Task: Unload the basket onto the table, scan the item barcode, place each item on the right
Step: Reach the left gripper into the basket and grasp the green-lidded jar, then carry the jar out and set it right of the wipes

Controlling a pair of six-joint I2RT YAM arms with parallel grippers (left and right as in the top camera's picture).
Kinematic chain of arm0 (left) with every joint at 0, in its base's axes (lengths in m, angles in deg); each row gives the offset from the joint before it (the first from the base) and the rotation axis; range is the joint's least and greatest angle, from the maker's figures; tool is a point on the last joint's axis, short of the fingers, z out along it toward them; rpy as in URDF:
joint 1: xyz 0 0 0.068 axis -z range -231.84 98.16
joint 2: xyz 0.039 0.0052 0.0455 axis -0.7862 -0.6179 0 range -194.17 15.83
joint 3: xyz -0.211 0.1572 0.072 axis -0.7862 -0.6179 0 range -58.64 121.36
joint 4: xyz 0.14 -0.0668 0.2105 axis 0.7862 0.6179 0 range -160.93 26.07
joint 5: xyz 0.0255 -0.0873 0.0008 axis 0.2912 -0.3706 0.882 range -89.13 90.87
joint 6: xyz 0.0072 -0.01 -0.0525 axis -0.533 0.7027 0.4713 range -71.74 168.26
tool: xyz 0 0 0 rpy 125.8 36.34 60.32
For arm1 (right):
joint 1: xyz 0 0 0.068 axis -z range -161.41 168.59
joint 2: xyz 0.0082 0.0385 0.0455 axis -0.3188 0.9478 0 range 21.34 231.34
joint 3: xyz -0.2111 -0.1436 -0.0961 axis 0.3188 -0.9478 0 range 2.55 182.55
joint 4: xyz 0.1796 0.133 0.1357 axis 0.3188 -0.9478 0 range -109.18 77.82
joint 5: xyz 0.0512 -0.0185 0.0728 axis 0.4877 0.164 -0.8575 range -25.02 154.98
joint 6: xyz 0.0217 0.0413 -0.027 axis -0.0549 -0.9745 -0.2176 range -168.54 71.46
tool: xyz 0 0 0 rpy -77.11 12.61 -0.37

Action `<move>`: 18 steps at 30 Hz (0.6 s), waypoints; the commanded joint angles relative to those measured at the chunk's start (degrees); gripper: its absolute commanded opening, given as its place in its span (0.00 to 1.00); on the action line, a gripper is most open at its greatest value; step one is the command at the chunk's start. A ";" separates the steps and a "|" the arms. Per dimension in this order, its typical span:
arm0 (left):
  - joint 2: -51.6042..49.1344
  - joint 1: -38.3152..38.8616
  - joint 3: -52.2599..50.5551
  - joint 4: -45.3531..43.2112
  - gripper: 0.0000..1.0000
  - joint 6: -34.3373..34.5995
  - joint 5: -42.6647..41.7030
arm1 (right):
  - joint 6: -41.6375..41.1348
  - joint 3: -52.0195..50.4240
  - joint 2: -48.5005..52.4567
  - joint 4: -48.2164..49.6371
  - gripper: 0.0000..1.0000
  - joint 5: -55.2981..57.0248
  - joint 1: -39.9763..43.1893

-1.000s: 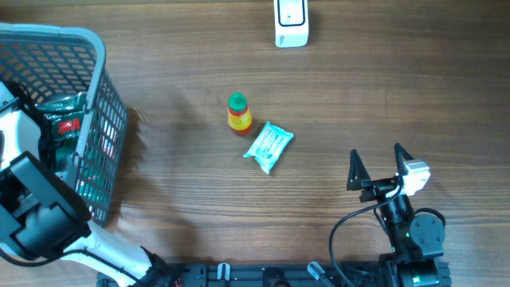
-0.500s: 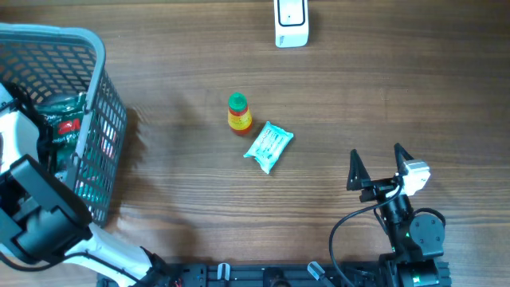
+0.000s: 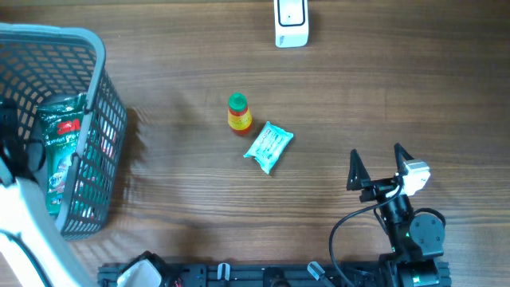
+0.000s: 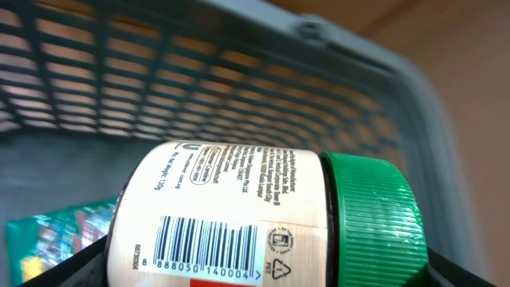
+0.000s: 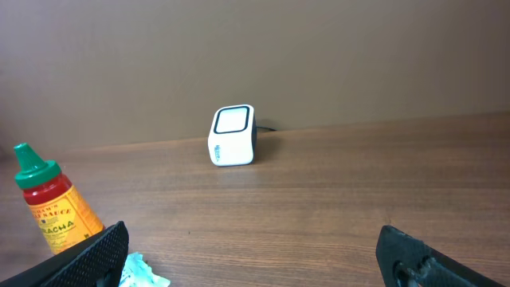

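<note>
Jar [image 4: 231,215], cream body with screw cap in green, held on its side above the grey mesh basket [image 3: 100,96] at the left of the desk [image 3: 183,183]; barcode on the label faces the left wrist camera. Left claw [image 4: 267,267]: clenched on it, one dark finger at the base and one at the cap. A green packet [image 3: 64,135] lies in the basket. Right claw [image 3: 375,153]: released, fingers spread wide, empty, near the front edge at the right. Mid-desk: a teal packet [image 3: 268,147] lying flat, just beside an upright sauce bottle [image 3: 238,113] with a green tip. Far edge: a white scanner [image 3: 291,22], well apart from both.
</note>
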 commanded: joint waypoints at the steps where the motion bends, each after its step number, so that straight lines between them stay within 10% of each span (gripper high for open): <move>1: 7.15 0.26 0.50 -0.50 0.68 -0.94 -17.73 | 0.70 -0.07 -0.11 0.17 1.00 1.01 -0.24; 7: 12.07 10.64 0.50 -0.70 0.61 -4.85 -32.54 | 0.68 -0.07 -0.11 0.17 1.00 1.01 -0.24; 18: 8.26 48.30 0.50 -6.58 0.62 -9.18 -26.82 | 0.70 -0.07 -0.11 0.17 1.00 1.01 -0.24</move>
